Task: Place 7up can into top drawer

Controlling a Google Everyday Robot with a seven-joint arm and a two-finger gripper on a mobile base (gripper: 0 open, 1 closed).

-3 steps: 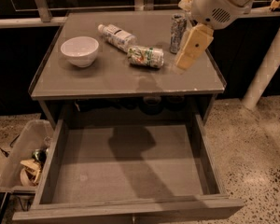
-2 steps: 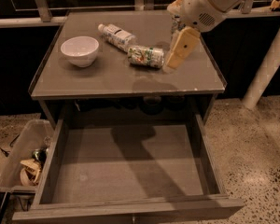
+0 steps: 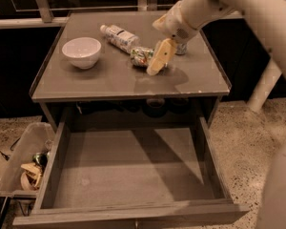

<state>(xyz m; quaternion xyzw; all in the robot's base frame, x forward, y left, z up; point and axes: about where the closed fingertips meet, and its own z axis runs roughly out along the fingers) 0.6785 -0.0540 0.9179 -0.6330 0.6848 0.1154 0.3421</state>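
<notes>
The 7up can (image 3: 141,56) lies on its side on the grey cabinet top (image 3: 86,82), green and white, just in front of the clear plastic bottle. My gripper (image 3: 154,67) comes down from the upper right and is still in the air above the can's right end, covering part of it. The top drawer (image 3: 133,173) is pulled wide open below the cabinet top; its flat grey bottom holds nothing.
A white bowl (image 3: 81,52) stands at the left of the top. A clear bottle with a white label (image 3: 118,36) lies behind the can. A slim silver can (image 3: 181,48) stands behind my wrist. A clear bin of scraps (image 3: 25,162) sits on the floor at the left.
My gripper has moved left and down across the cabinet top, from beside the slim can to above the right end of the 7up can. The can, bottle and bowl have not moved.
</notes>
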